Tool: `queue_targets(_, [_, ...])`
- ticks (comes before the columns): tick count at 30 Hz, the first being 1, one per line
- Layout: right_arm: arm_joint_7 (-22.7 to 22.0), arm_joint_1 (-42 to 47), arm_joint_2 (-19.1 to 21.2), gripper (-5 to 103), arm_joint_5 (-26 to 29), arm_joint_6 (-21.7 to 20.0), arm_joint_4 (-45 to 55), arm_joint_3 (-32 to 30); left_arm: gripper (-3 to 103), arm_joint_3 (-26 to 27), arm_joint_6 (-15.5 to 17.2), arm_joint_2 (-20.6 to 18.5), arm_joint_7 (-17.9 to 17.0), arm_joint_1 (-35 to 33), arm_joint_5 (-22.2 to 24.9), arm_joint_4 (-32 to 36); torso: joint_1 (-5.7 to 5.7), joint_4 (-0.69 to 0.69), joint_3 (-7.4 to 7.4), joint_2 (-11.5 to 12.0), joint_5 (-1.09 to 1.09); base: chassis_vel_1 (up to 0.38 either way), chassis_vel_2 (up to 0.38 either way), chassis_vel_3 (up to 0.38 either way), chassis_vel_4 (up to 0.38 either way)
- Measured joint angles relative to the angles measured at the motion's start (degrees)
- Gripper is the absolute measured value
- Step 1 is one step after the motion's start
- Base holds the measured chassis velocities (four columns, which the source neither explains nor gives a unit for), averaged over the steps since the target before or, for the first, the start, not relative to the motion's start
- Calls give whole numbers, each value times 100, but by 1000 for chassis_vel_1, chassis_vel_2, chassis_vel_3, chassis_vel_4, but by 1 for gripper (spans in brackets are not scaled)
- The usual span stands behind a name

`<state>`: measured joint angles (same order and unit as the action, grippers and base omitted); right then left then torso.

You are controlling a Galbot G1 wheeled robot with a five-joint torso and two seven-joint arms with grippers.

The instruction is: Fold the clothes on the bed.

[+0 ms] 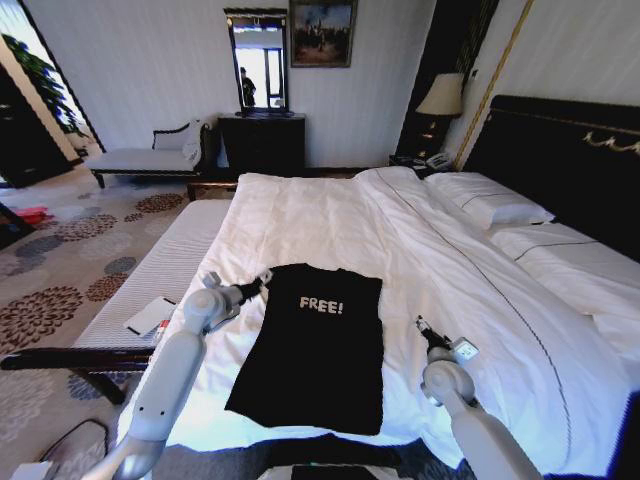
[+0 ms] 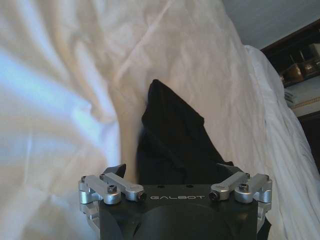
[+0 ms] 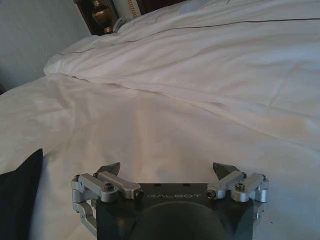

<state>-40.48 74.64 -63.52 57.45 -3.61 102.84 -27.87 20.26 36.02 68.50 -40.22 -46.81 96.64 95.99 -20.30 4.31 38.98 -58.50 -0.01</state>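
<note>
Black cotton lies on white: the T-shirt (image 1: 312, 345) is spread flat on the near part of the bed (image 1: 420, 250), with its sleeves tucked in so it looks like a long strip. White "FREE!" letters (image 1: 321, 305) sit near the far end of the shirt. The shirt's near end lies close to the near side edge of the bed.

At the shirt's far left corner is the left gripper (image 1: 262, 279). In the left wrist view the left gripper (image 2: 172, 172) has its fingers spread wide, one on each side of a bunched-up black corner of the shirt (image 2: 175, 140). The cloth sits between the fingers — they are not squeezing it.

Over to the right of the shirt, the right gripper (image 1: 422, 325) is above bare white sheet, apart from the shirt. In its wrist view the right gripper (image 3: 167, 170) also has its fingers wide apart, with nothing between them. A bit of the black shirt (image 3: 20, 195) shows at one side.

Two white pillows (image 1: 490, 205) rest by the dark headboard (image 1: 570, 150). A striped bench (image 1: 150, 290) stands along the left side of the bed, and a white card (image 1: 150, 316) lies on it — flat, near its front end.
</note>
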Motion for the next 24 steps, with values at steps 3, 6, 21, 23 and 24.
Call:
queue_targets(3, [0,43,-64,100,-61,0,-25,0,100,8,-64,45,116,131,-77,-220,0,2,0,0,1,0,0,0,0])
queue_targets(6, [1,60,-91,100,-76,0,-27,0,100,8,-92,77,168,184,-119,-298,0,2,0,0,1,0,0,0,0])
queue_targets(21, [4,85,-100,100,-100,1,-18,-23,78,-162,-311,381,709,522,-580,-817,0,2,0,0,1,0,0,0,0])
queue_targets(23, [4,84,-98,100,-100,1,-22,-24,73,-165,-312,381,714,525,-583,-825,0,2,0,0,1,0,0,0,0])
queue_targets(24, [4,77,-96,100,-100,2,-37,-24,68,-176,-313,382,729,533,-592,-848,0,1,0,0,1,0,0,0,0])
